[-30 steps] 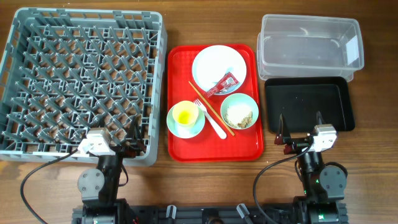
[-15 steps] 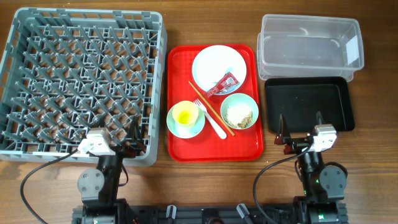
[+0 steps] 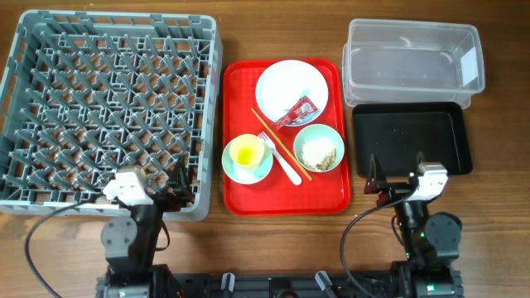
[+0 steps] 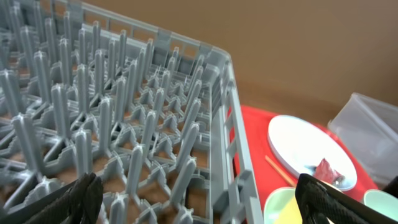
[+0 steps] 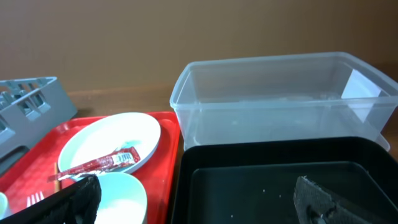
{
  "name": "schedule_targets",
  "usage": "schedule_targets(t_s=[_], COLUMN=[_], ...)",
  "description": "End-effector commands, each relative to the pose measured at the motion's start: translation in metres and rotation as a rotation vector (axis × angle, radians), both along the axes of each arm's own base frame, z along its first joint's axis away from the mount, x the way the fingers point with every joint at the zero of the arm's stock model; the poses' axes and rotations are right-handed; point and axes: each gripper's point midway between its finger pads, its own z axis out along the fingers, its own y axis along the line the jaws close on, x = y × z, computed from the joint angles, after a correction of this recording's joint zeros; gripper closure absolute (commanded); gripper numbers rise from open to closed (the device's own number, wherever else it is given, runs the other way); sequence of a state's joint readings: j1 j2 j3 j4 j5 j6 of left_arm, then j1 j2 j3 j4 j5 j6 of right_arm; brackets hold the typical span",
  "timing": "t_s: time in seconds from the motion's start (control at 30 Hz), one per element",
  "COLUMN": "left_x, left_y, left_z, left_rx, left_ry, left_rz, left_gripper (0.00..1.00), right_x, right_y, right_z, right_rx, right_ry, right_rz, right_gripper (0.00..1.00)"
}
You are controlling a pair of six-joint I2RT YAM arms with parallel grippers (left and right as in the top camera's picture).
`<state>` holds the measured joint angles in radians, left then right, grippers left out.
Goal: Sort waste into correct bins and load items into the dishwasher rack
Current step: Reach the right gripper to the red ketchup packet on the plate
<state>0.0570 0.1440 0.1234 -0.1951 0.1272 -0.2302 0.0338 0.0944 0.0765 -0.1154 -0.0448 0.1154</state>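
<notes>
1. The dishwasher rack (image 3: 209, 108) fills the far-left part of the worktop. Its pegs stand bare.
2. The left gripper (image 4: 199, 204) sits at the near edge, by the rack's near-right corner. Its fingers are spread wide and hold nothing.
3. A flat red tray (image 3: 240, 83) lies in the middle of the worktop, just beside the rack's right wall.
4. The round pale plate (image 3: 281, 83) rests at the tray's far end. The red sauce packet (image 3: 296, 112) lies on the plate's near rim.
5. The pale green bowl (image 3: 319, 149) stands on the tray's near-right part, with rice-like crumbs (image 3: 323, 155) inside it.
6. The yellow cup (image 3: 246, 151) sits in the light blue saucer-bowl (image 3: 259, 170) on the tray's near-left part.
7. The chopsticks (image 3: 273, 139) run slantwise between saucer-bowl and green bowl. The white fork (image 3: 286, 167) lies alongside them, just nearer the near edge.
8. The clear tub (image 3: 411, 26) occupies the far-right corner.
9. The black tray (image 3: 411, 138) lies just beside the tub on its near side.
10. The right gripper (image 3: 398, 170) hangs at the black tray's near rim. Its fingers are parted wide, with nothing between them.
</notes>
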Motion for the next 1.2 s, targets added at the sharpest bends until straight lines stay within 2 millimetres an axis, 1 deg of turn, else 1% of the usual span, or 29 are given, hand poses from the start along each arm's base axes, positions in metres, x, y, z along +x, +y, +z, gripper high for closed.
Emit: schedule_targets(t_s=[0.0, 0.03, 0.1, 0.27, 0.37, 0.43, 0.47, 0.63, 0.67, 0.7, 0.77, 0.9, 0.97, 1.03, 1.07, 1.1, 1.17], left_x=[0.008, 0.011, 0.021, 0.037, 0.042, 0.042, 0.042, 0.039, 0.039, 0.039, 0.039, 0.039, 0.039, 0.039, 0.039, 0.039, 0.039], left_y=[0.000, 0.001, 0.001, 0.002, 0.002, 0.002, 0.001, 0.001, 0.001, 0.001, 0.001, 0.001, 0.001, 0.001, 0.001, 0.001, 0.001], left_z=[0.025, 0.026, 0.027, 0.028, 0.032, 0.031, 0.030, 0.029, 0.029, 0.029, 0.029, 0.029, 0.029, 0.029, 0.029, 0.029, 0.029], left_rx=[-0.014, -0.016, -0.018, -0.027, -0.033, -0.035, -0.038, -0.046, -0.046, -0.046, -0.046, -0.046, -0.046, -0.046, -0.045, -0.045, -0.045], left_ry=[0.076, 0.112, 0.243, 0.508, 0.603, 0.633, 0.641, 0.652, 0.652, 0.651, 0.651, 0.652, 0.652, 0.652, 0.651, 0.651, 0.651], left_rz=[0.006, 0.006, 0.005, 0.004, 0.004, 0.004, 0.001, 0.002, 0.002, 0.002, 0.002, 0.002, 0.002, 0.002, 0.002, 0.002, 0.002], left_gripper=[0.00, 0.00, 0.00, 0.00, 0.00, 0.00, 0.00, 0.00, 0.00, 0.00, 0.00, 0.00, 0.00, 0.00, 0.00, 0.00, 0.00], right_x=[0.002, 0.003, 0.011, 0.033, 0.042, 0.044, 0.045, 0.052, 0.053, 0.054, 0.053, 0.055, 0.061, 0.070, 0.079, 0.084, 0.100], right_y=[0.002, 0.002, 0.011, 0.017, 0.025, 0.033, 0.034, 0.036, 0.037, 0.043, 0.053, 0.058, 0.066, 0.074, 0.082, 0.089, 0.110], right_z=[0.035, 0.037, 0.050, 0.064, 0.073, 0.075, 0.072, 0.044, 0.041, 0.042, 0.047, 0.058, 0.071, 0.086, 0.094, 0.099, 0.109], right_rx=[0.047, 0.047, 0.064, 0.107, 0.125, 0.143, 0.145, 0.216, 0.209, 0.190, 0.186, 0.238, 0.218, 0.178, 0.150, 0.130, 0.067], right_ry=[0.010, 0.027, 0.119, 0.329, 0.463, 0.537, 0.572, 0.696, 0.705, 0.700, 0.680, 0.694, 0.687, 0.687, 0.689, 0.686, 0.667], right_rz=[0.006, 0.008, 0.048, 0.062, 0.096, 0.141, 0.139, 0.111, 0.123, 0.171, 0.242, 0.242, 0.266, 0.267, 0.274, 0.287, 0.347], right_gripper=[0.00, 0.00, 0.00, 0.00, 0.00, 0.00, 0.00, 0.00, 0.00, 0.00, 0.00, 0.00, 0.00, 0.00, 0.00, 0.00, 0.00])
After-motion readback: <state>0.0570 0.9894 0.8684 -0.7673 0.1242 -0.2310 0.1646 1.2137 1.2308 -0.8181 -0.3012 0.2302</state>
